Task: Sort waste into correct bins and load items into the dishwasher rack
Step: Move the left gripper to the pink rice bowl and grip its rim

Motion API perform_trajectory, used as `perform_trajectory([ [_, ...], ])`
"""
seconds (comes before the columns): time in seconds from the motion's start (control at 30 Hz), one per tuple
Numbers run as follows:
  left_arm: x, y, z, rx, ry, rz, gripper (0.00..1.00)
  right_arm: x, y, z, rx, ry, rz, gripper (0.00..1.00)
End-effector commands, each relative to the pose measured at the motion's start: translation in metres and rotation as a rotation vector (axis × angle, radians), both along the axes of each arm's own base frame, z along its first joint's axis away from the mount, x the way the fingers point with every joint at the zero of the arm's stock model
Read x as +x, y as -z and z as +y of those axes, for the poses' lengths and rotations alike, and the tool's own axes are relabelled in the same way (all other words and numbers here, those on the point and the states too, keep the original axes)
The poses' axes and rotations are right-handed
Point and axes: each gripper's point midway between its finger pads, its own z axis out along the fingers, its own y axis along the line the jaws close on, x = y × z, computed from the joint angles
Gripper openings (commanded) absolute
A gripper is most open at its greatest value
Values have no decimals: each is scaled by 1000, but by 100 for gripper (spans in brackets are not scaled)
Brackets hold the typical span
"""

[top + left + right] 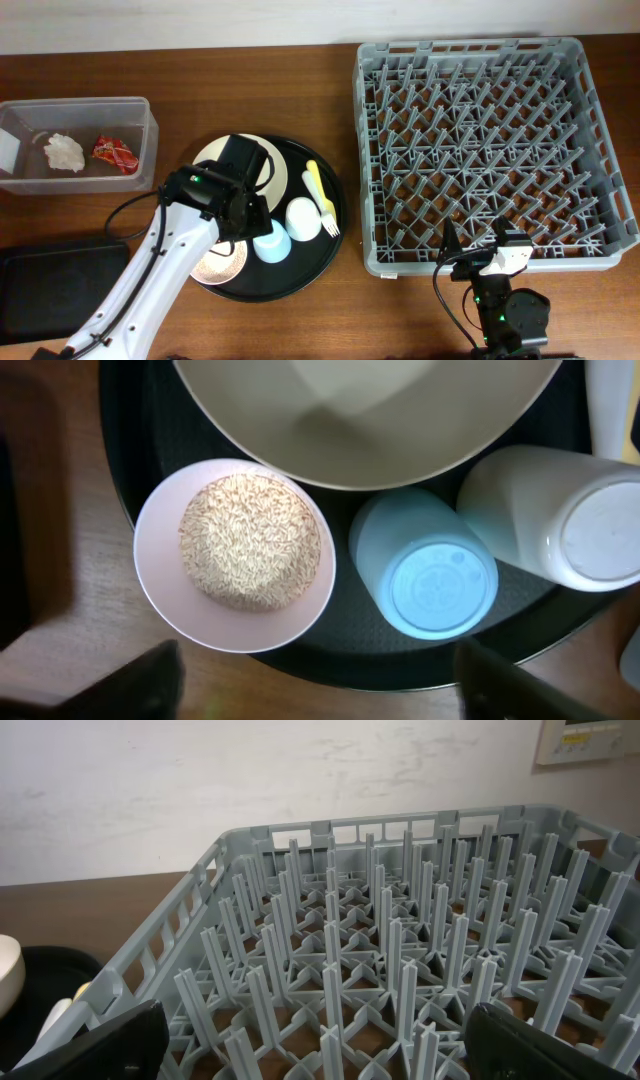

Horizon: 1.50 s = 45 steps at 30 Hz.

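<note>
A pink bowl point(160, 590) full of rice-like grains point(250, 540) sits on the round black tray point(350, 650), beside an upside-down light blue cup point(430, 575), a white cup point(560, 525) and the cream plate point(370, 420). My left gripper point(320, 680) hovers open and empty over the bowl point(240, 270). A white fork point(320, 195) lies on the tray. A white tissue point(65, 152) and a red wrapper point(115, 153) lie in the clear tub point(150, 130). My right gripper point(320, 1040) is open and empty at the near edge of the grey rack point(400, 950), which holds nothing.
The shallow black bin point(50, 285) lies at the front left, beside my left arm. The rack point(362, 150) fills the right half of the table. The tray point(300, 275) sits between tub and rack. A wall runs along the back.
</note>
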Motion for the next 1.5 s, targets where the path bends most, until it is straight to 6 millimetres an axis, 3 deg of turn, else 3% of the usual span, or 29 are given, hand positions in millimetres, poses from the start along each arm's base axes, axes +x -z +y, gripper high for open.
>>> perform_trajectory([
  [0.0,2,-1,12,-14,-46,2,99,0,3,-3,6,19,7,98],
  [0.07,-2,0,14,-14,-51,19,98,0,3,-3,6,19,7,98],
  [0.1,-4,0,17,4,-51,23,92,0,3,-3,6,19,7,98],
  [0.23,-11,0,26,51,-55,48,60,0,3,-3,6,19,7,98],
  [0.47,-17,7,19,15,-52,78,57,0,3,-3,6,19,7,98],
  [0.73,-16,58,13,-29,-56,61,57,0,3,-3,6,19,7,98],
  [1.0,-2,62,9,-45,-63,10,56,0,3,-3,6,19,7,98],
  [1.23,5,81,8,-35,-86,43,53,0,3,-3,6,19,7,98],
  [1.47,11,81,16,-59,-132,34,53,0,3,-3,6,19,7,98],
])
